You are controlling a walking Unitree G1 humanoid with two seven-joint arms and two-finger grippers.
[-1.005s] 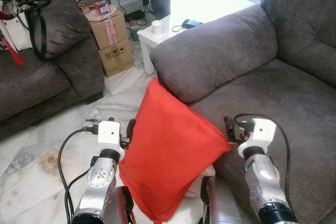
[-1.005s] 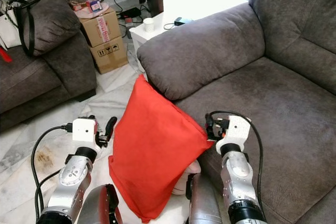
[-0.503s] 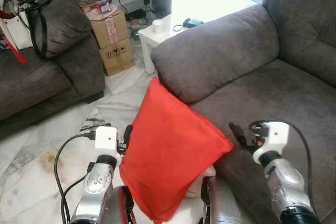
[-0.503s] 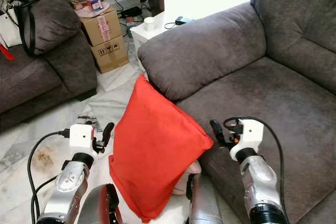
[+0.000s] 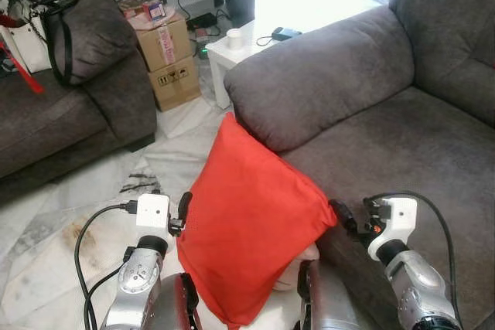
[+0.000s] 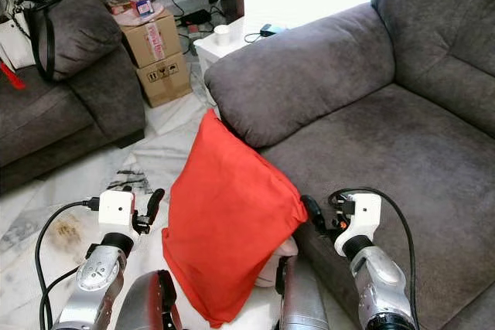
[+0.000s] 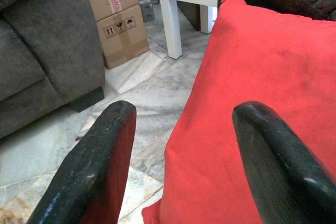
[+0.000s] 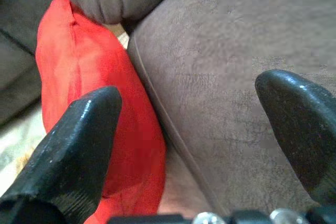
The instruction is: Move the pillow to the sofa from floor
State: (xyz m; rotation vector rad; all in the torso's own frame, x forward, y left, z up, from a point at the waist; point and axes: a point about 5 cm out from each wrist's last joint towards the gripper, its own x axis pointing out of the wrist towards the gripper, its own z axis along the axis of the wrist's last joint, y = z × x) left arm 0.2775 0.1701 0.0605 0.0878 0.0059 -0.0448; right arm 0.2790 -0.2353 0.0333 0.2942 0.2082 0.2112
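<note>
A red pillow (image 5: 247, 222) stands on edge on the marble floor, leaning against the front of the grey sofa (image 5: 410, 144) just below its armrest (image 5: 325, 75). My left gripper (image 5: 184, 208) is open beside the pillow's left edge; in the left wrist view one finger (image 7: 100, 166) is off the pillow and the other lies in front of the red cloth. My right gripper (image 5: 342, 216) is open at the pillow's right corner, over the sofa seat's front edge. In the right wrist view its fingers (image 8: 79, 140) straddle the gap between pillow (image 8: 100, 103) and seat.
A second grey sofa (image 5: 69, 113) with a white bag (image 5: 31, 32) stands at the left. Stacked cardboard boxes (image 5: 166, 56) and a white side table (image 5: 259, 36) with a cup (image 5: 232, 38) sit beyond the pillow. Marble floor (image 5: 62, 206) lies open to the left.
Both arms have sunk lower and drawn back a little. The right gripper swung out to the right, then came back to the pillow's corner. The pillow has not moved.
</note>
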